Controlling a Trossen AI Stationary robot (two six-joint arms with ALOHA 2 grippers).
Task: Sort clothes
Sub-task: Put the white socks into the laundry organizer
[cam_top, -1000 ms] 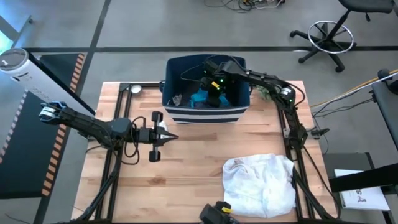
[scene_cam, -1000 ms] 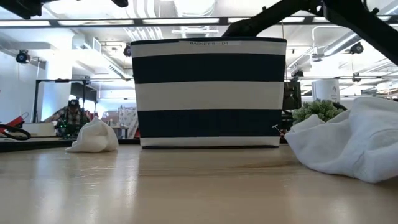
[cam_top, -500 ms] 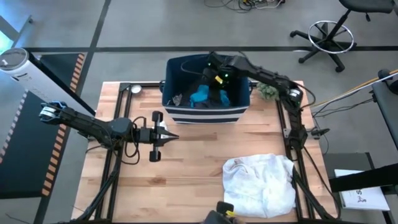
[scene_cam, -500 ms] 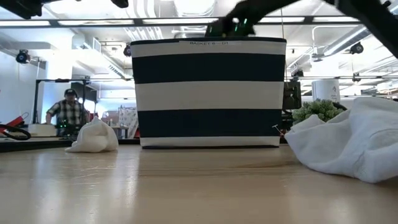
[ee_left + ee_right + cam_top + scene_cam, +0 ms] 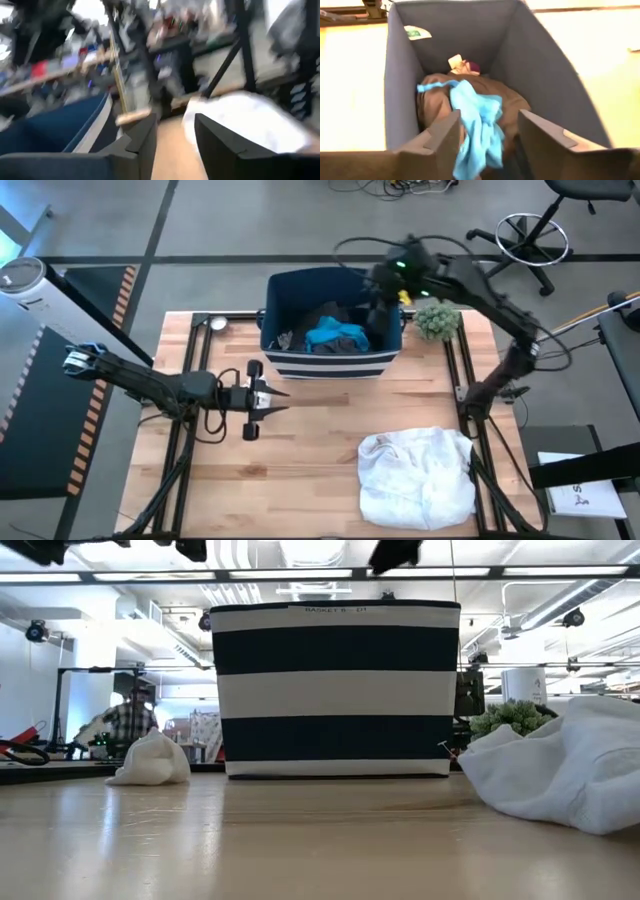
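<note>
At the left side of the table the left gripper (image 5: 268, 399) is seen, held high over the bare wood with its fingers a little apart and nothing between them; it is pointed toward the right, where the large white garment (image 5: 417, 476) is spread near the front right corner. A small white piece (image 5: 150, 760) is also seen on the table in the low view. Further to the right, at the back of the table, the striped bin (image 5: 330, 360) is placed, and inside it the bright blue garment (image 5: 476, 122) is draped over a dark brown-grey one (image 5: 432, 97), with a small maroon piece (image 5: 472, 66) behind them. The right gripper (image 5: 485, 132) is held above the bin's right part, partly open and empty. The blue garment lies directly below and ahead of these fingers, its long axis running away from the wrist, so the right arm is judged much the nearer for a pick.
</note>
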